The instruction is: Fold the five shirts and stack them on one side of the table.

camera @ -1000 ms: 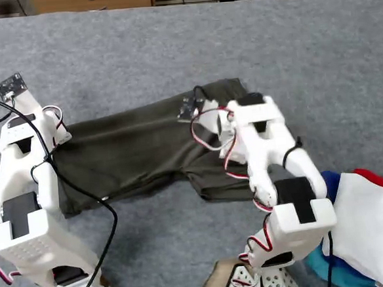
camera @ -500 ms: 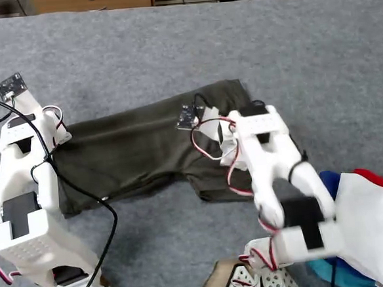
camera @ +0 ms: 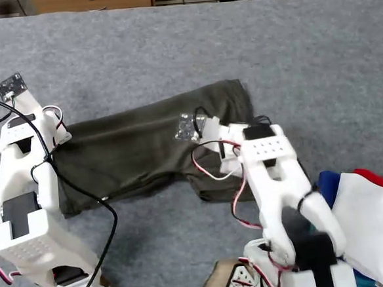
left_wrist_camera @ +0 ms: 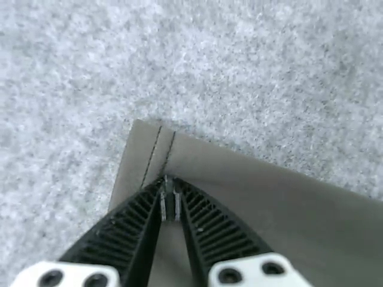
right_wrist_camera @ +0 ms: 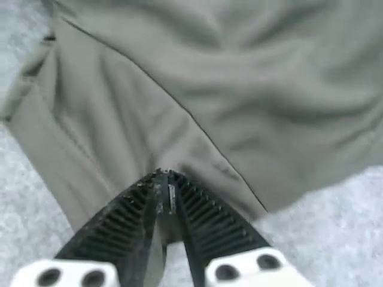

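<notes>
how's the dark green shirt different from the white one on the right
The dark green shirt lies spread out alone near the middle of the table; the white shirt sits on a pile at the right edge, over blue cloth and red cloth. The left gripper and right gripper are shut with their tips on the dark green shirt; neither is on the white shirt. Both shirts look plain, with no pattern.

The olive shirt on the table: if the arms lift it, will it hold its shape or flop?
Probably floppy: the olive shirt lies in soft wrinkles and folds. Likely light, since the left gripper and right gripper each pinch just a thin bit of cloth. It may drag rather than slide on the fuzzy grey table.
</notes>
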`<move>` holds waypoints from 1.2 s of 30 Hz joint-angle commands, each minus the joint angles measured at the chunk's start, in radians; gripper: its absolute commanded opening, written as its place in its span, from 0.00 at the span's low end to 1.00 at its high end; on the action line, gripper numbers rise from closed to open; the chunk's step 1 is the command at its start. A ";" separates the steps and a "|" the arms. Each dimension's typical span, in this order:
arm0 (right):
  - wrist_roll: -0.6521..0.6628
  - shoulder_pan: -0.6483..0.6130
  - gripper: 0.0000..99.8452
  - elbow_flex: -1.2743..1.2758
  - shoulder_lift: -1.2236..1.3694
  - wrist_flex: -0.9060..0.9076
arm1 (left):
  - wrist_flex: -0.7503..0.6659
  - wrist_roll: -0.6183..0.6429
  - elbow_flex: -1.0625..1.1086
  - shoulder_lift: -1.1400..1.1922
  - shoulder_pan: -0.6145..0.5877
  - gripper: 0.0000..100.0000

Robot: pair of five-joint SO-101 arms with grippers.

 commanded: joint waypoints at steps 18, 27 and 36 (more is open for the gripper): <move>0.055 0.010 0.00 0.051 0.036 0.057 | -0.012 0.005 -0.046 -0.005 -0.011 0.02; 0.137 0.070 0.16 0.058 -0.127 0.097 | -0.012 0.005 -0.046 -0.005 -0.011 0.02; 0.232 -0.061 0.29 0.157 -0.239 0.255 | -0.012 0.003 -0.046 -0.005 -0.011 0.02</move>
